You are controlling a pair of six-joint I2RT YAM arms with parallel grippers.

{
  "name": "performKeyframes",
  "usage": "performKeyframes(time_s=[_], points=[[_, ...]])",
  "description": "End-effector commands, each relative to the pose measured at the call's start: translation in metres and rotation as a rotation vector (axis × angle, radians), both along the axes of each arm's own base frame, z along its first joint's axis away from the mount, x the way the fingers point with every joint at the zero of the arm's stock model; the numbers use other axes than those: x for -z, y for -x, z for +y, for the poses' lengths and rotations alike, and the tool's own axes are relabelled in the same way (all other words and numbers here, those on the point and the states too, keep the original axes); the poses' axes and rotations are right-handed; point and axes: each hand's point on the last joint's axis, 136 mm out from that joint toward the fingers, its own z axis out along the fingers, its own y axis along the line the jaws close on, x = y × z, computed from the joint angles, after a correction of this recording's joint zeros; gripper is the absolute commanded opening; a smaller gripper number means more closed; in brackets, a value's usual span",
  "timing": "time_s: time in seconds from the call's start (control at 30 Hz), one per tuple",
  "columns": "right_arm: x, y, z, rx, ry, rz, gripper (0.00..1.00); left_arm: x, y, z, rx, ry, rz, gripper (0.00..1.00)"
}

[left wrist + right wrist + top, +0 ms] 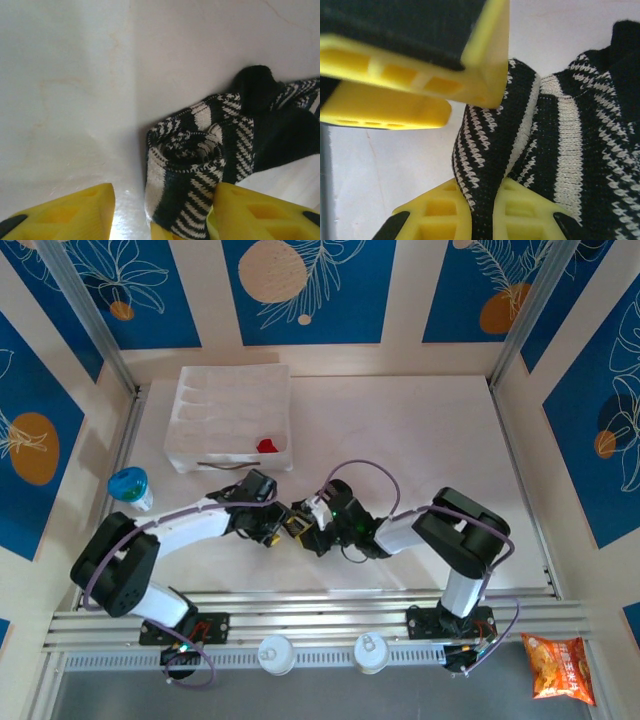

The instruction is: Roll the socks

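The striped sock (200, 165) lies on the white table, one end wound into a tight roll. My left gripper (160, 215) is open around that roll; its right finger (260, 215) touches the fabric and its left finger (70, 212) stands apart from it. My right gripper (482, 215) is shut on a fold of the striped sock (560, 130), with the left gripper's yellow fingers (420, 75) close above. In the top view the left gripper (268, 532) and the right gripper (300, 528) meet at the table's near middle. The red sock (267, 446) sits in the white tray (215, 400).
A blue-lidded jar (130, 487) stands at the table's left edge, near the left arm. Two white cups (276, 653) (371, 652) sit on the front rail. An orange snack bag (558, 668) lies off the table at the bottom right. Open table surface (430, 430) spreads to the right.
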Motion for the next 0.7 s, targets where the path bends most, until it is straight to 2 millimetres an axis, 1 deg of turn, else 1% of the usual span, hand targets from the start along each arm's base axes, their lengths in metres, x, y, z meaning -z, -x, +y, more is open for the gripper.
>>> performKeyframes(time_s=[0.0, 0.13, 0.2, 0.27, 0.3, 0.33, 0.37, 0.4, 0.43, 0.47, 0.5, 0.57, 0.67], points=[[0.083, 0.057, -0.059, 0.029, 0.256, 0.391, 0.0, 0.012, 0.004, -0.004, 0.032, 0.003, 0.004, 0.5], [0.085, 0.056, -0.058, 0.021, 0.253, 0.422, 0.0, 0.02, 0.004, -0.006, 0.045, -0.009, 0.014, 0.42], [0.087, 0.054, -0.059, 0.02, 0.269, 0.417, 0.0, 0.026, 0.007, -0.007, 0.063, -0.032, 0.039, 0.37], [0.084, 0.048, -0.061, 0.028, 0.294, 0.371, 0.0, 0.039, 0.022, 0.002, 0.075, -0.095, 0.128, 0.26], [0.08, 0.044, -0.061, 0.031, 0.298, 0.323, 0.04, 0.044, 0.028, 0.006, 0.073, -0.118, 0.165, 0.23], [0.072, 0.038, -0.062, 0.04, 0.308, 0.245, 0.13, 0.049, 0.034, 0.011, 0.073, -0.142, 0.193, 0.18], [0.062, 0.031, -0.062, 0.048, 0.323, 0.137, 0.23, 0.051, 0.04, 0.018, 0.069, -0.178, 0.226, 0.17], [0.052, 0.025, -0.062, 0.06, 0.325, 0.039, 0.33, 0.052, 0.043, 0.022, 0.068, -0.198, 0.241, 0.16], [0.037, 0.019, -0.06, 0.067, 0.316, -0.067, 0.43, 0.052, 0.044, 0.024, 0.068, -0.209, 0.248, 0.16], [0.024, 0.014, -0.06, 0.071, 0.319, -0.156, 0.49, 0.051, 0.045, 0.026, 0.068, -0.219, 0.253, 0.16], [0.015, 0.009, -0.06, 0.078, 0.331, -0.209, 0.52, 0.05, 0.045, 0.026, 0.068, -0.225, 0.257, 0.16], [-0.005, 0.003, -0.06, 0.08, 0.352, -0.312, 0.53, 0.047, 0.043, 0.026, 0.074, -0.237, 0.264, 0.16], [-0.028, 0.004, -0.056, 0.047, 0.391, -0.456, 0.55, 0.044, 0.041, 0.023, 0.086, -0.24, 0.265, 0.16]])
